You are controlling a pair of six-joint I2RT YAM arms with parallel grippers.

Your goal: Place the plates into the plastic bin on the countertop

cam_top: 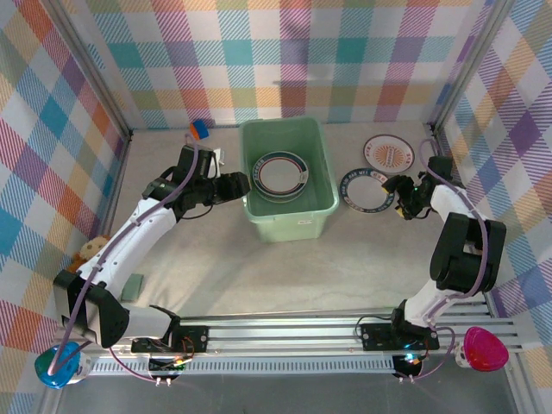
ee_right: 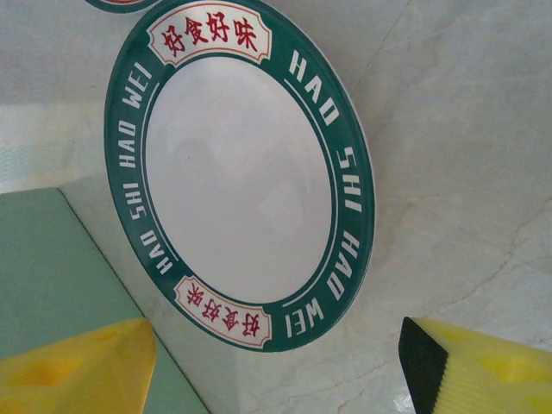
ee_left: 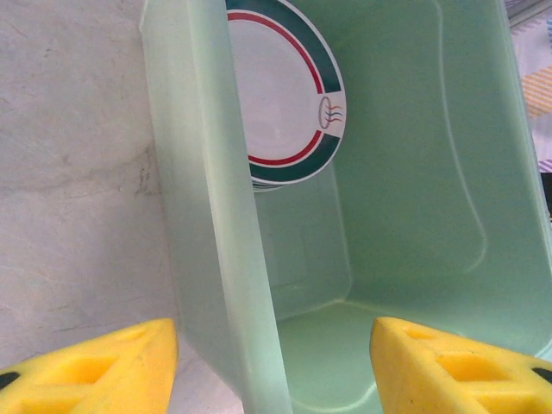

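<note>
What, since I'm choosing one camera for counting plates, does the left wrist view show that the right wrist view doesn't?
Left wrist, not right: inside the pale mint-green plastic bin, round white plates with teal-and-red rims. Right wrist, not left: a round white plate with a dark green lettered rim, flat on the beige stone-look countertop. Both: bin wall, countertop, yellow jaws standing apart.

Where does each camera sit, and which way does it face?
Top external: high behind the near edge, looking down at the countertop, bin, left arm, right arm.
Left wrist: behind the left end effector, facing the bin wall and stacked plates; yellow fingers show.
Right wrist: behind the right end effector, facing a green-rimmed plate; fingers show.
Shared: all three see the bin.
</note>
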